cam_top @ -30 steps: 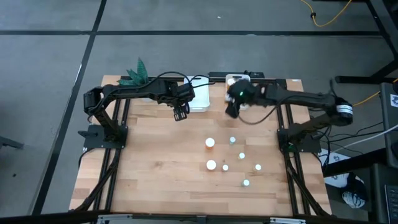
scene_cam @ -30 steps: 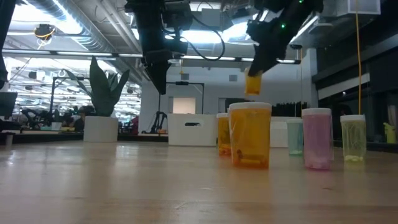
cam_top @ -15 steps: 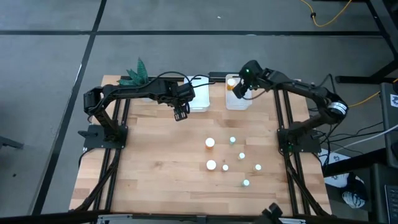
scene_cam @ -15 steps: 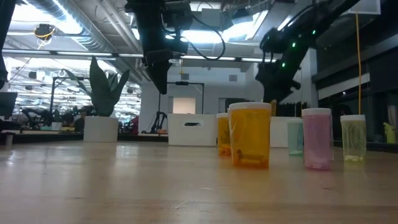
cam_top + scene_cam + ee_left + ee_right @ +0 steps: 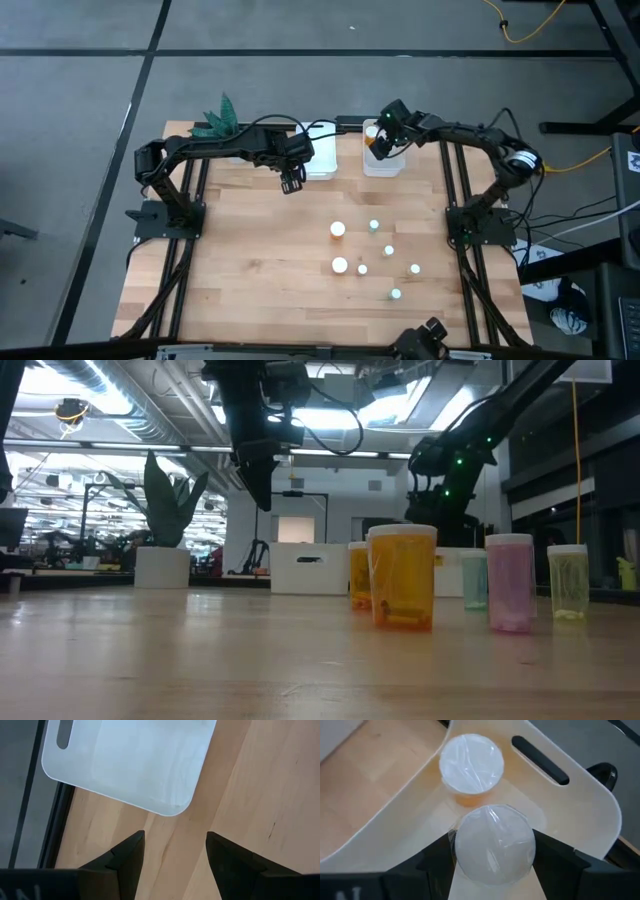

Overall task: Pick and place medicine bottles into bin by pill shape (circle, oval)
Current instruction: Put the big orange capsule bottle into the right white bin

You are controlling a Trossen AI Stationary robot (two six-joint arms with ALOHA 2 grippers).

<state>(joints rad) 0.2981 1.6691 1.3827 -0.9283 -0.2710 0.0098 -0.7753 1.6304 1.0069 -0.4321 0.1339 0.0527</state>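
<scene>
High view: overhead, facing straight down, far enough to take in the whole worktop [image 5: 250, 270] and surrounding floor. Low view: at worktop level, facing level across into the room. Wrist views: close, looking down on one white bin [image 5: 130, 765] each. High and low views share the standing bottles [image 5: 402, 577].

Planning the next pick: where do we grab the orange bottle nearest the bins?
Come straight down on the orange bottle, closing on its round body below the white cap. It stands upright; the small bottle beside it stands apart, leaving finger room.
</scene>
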